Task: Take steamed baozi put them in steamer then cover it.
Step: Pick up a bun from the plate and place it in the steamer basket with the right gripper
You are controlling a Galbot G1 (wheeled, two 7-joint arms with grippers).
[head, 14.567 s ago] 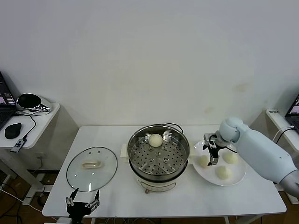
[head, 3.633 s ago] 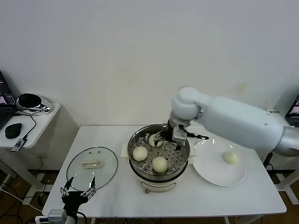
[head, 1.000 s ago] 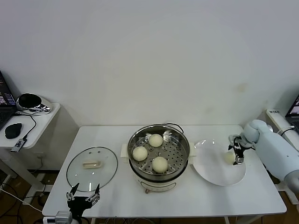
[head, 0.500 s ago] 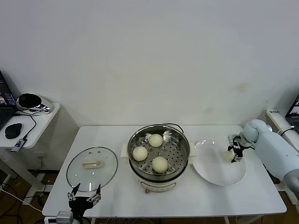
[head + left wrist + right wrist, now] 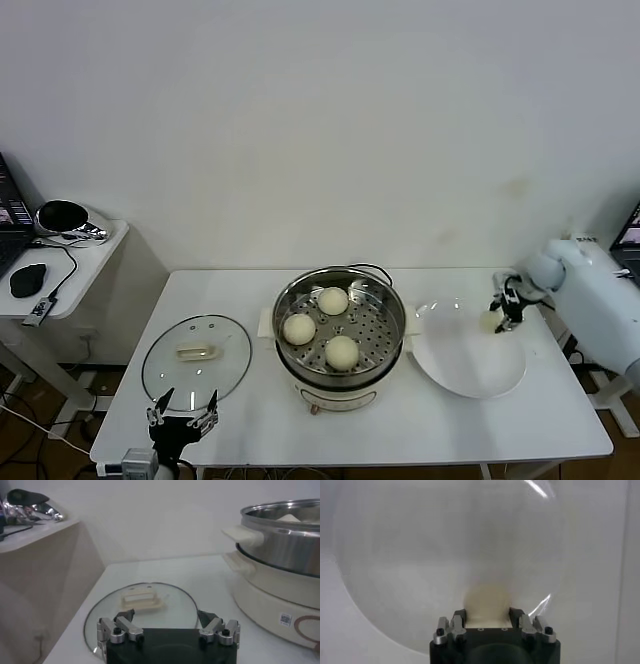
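Observation:
Three steamed baozi [image 5: 333, 300] lie in the steamer [image 5: 382, 296], a shiny perforated basket on a cream pot base at the table's middle. My right gripper [image 5: 500, 316] is shut on the fourth baozi [image 5: 488, 321] and holds it just above the far right part of the white plate [image 5: 460, 370]. In the right wrist view the baozi [image 5: 487, 599] sits between the fingers of my right gripper [image 5: 487, 614], with the plate [image 5: 420, 555] below. The glass cover [image 5: 222, 372] lies flat on the table left of the steamer. My left gripper [image 5: 182, 418] is open and empty at the front edge by the cover [image 5: 175, 605].
A side table [image 5: 60, 260] with a mouse and a dark bowl-like thing stands at the far left. A black cord runs behind the steamer. The steamer's pot base [image 5: 280, 605] is close to my left gripper [image 5: 167, 625], on the side away from the cover.
My right gripper has risen a little from the plate with the last baozi in it. The left arm has stayed at the front edge.

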